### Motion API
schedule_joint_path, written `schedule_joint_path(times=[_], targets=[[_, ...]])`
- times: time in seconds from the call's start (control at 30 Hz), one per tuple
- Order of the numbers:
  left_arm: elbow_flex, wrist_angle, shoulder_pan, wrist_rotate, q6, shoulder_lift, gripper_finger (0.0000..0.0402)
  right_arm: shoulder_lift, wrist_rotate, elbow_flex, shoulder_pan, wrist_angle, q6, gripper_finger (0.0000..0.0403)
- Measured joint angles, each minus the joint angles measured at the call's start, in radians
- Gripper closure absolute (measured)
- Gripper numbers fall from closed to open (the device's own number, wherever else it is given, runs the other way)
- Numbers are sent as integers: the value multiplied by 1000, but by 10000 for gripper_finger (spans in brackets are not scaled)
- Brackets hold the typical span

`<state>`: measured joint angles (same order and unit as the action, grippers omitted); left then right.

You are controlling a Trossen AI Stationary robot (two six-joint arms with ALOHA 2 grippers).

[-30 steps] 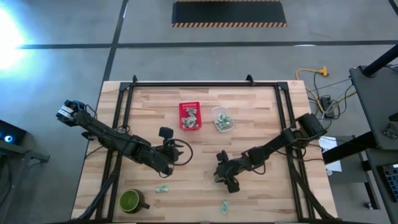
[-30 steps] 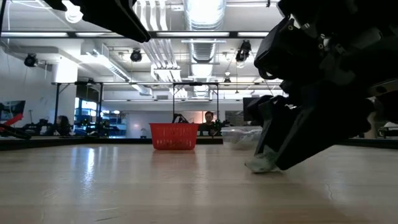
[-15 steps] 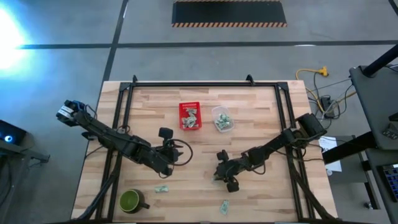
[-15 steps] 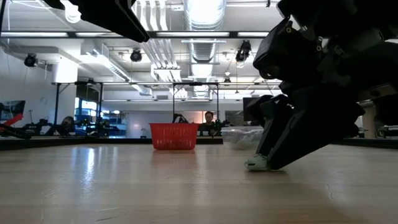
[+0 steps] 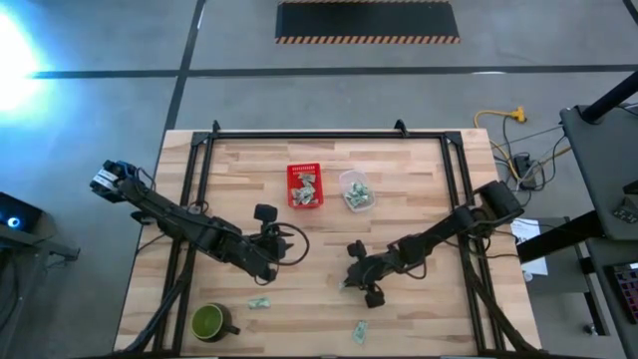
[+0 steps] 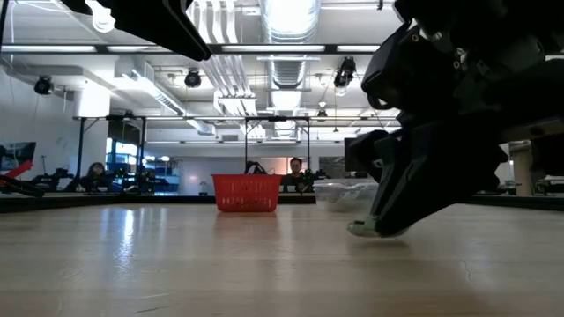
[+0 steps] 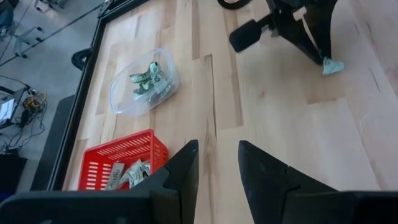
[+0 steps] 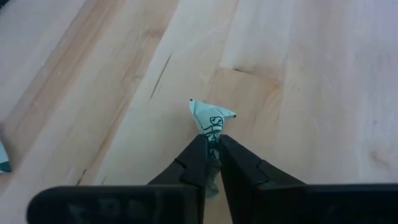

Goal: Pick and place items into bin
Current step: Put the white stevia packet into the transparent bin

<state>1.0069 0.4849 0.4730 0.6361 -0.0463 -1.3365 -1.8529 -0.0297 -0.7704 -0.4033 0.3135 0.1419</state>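
Landmark: red basket (image 5: 305, 186), set on the pale wooden table (image 5: 419, 319).
Left gripper (image 5: 269, 261): held below-left of the basket; fingers (image 7: 177, 174) parted by a narrow gap, nothing between them.
Mug: green mug (image 5: 208, 322), near the table's front edge.
Loose items: one wrapper (image 5: 260, 302) and another wrapper (image 5: 359, 330), lying well in front of the basket.
Clear tub (image 5: 356, 190): just right of the basket, wrappers seen inside.
Right gripper (image 5: 356, 286): below-right of the basket; jaws pinched on a pale green wrapper (image 8: 211, 122) at the tabletop.
Room: grey floor, a hazard-striped mat (image 5: 367, 21), ceiling lamps (image 6: 194, 79).
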Motion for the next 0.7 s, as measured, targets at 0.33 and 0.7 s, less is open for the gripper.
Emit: schedule_joint_path(times=[0.33, 0.7], targets=[[-1, 43, 0, 0, -1, -1, 305, 120, -87, 0, 8, -140, -72, 372], [-1, 57, 0, -14, -10, -1, 305, 410, -542, -1, 118, -429, -218, 372]])
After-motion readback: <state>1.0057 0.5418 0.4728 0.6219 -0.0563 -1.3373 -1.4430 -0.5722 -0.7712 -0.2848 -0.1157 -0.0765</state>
